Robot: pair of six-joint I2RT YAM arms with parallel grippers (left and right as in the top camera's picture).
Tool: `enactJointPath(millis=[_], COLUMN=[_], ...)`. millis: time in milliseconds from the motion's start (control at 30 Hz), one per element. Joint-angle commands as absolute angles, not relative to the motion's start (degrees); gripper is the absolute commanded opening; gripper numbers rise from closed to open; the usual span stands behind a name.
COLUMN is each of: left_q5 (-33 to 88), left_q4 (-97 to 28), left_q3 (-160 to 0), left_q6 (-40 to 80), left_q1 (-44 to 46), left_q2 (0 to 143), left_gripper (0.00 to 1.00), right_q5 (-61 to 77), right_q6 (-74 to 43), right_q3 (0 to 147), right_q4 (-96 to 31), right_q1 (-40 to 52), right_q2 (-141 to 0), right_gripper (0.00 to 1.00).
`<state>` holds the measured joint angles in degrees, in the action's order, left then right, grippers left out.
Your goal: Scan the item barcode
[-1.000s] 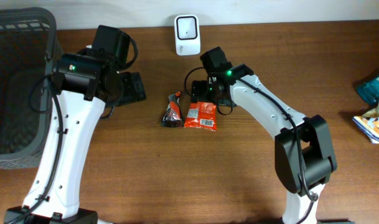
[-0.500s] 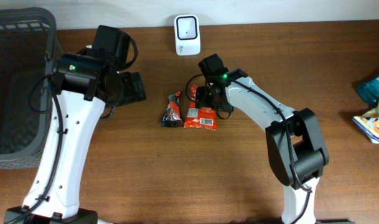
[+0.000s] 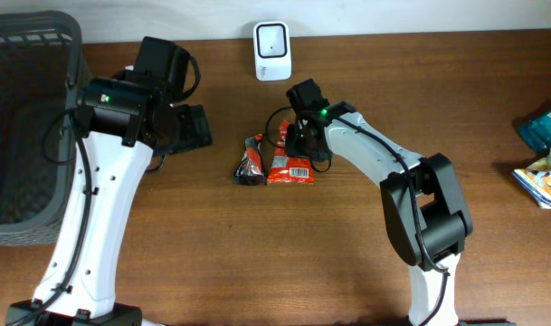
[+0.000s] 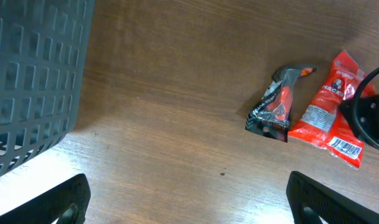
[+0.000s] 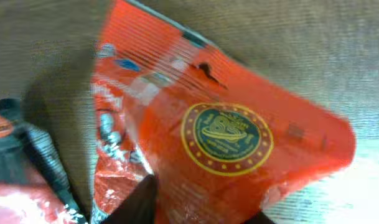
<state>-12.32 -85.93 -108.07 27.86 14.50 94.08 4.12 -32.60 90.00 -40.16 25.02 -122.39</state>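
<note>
At the far left of the brown wooden table (image 3: pixel 212 244) stands a dark grey plastic lattice basket (image 3: pixel 22 127); the part of its inside that shows is only its own mesh floor. Just beside it the left gripper (image 3: pixel 195 127) hangs over bare wood with its jaws spread wide, its two fingers at the bottom corners of the left wrist view (image 4: pixel 186 190), holding nothing.

Near the middle lies a small black-and-red crinkled packet (image 3: pixel 251 161), touching a red foil snack packet (image 3: pixel 291 166) whose white barcode faces up at its near end. Behind them, at the table's back edge, stands a white boxy scanner (image 3: pixel 271 38).

The right gripper (image 3: pixel 302 140) is down on the red packet's middle. One dark finger (image 5: pixel 142 202) presses against the foil, but I cannot tell whether the jaws have clamped it.

Two colourful snack bags (image 3: pixel 545 156) lie at the right edge.
</note>
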Motion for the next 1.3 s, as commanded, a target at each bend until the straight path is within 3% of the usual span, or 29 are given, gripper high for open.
enactJointPath(millis=[0, 100, 267, 533, 833, 1033, 1200, 1267], left_q5=[-12.9, -12.9, -12.9, -12.9, -12.9, -12.9, -12.9, -12.9], left_q4=[-85.8, -85.8, -85.8, -85.8, -85.8, -85.8, -85.8, -85.8], left_q3=[-108.2, -108.2, -108.2, -108.2, -108.2, -108.2, -108.2, -108.2], left_q6=[26.9, 26.9, 26.9, 26.9, 26.9, 26.9, 26.9, 26.9], left_q1=[14.5, 14.5, 14.5, 14.5, 14.5, 14.5, 14.5, 14.5], left_q2=[93.8, 93.8, 93.8, 93.8, 93.8, 93.8, 93.8, 93.8], left_gripper=[0.99, 0.99, 0.99, 0.99, 0.99, 0.99, 0.99, 0.99], right_q5=[1.5, 1.2, -8.9, -38.2, -37.4, -33.6, -20.0, -16.5], right_q6=[-32.4, -31.8, -28.9, -29.0, -30.5, -30.5, -30.5, -30.5], right_q3=[89.2, 89.7, 91.9, 91.6, 88.3, 88.3, 88.3, 88.5], right_q4=[-42.8, -45.6, -52.6, -66.6, -67.5, -66.8, -61.5, -60.9], right_q1=[23.5, 22.1, 22.1, 22.1, 22.7, 28.3, 32.2, 32.3], right_q2=[-122.3, -118.6, -112.0, -107.2, -117.3, -117.5, -117.5, -117.5], right_gripper=[0.20, 0.04, 0.04, 0.04, 0.04, 0.05, 0.32, 0.59])
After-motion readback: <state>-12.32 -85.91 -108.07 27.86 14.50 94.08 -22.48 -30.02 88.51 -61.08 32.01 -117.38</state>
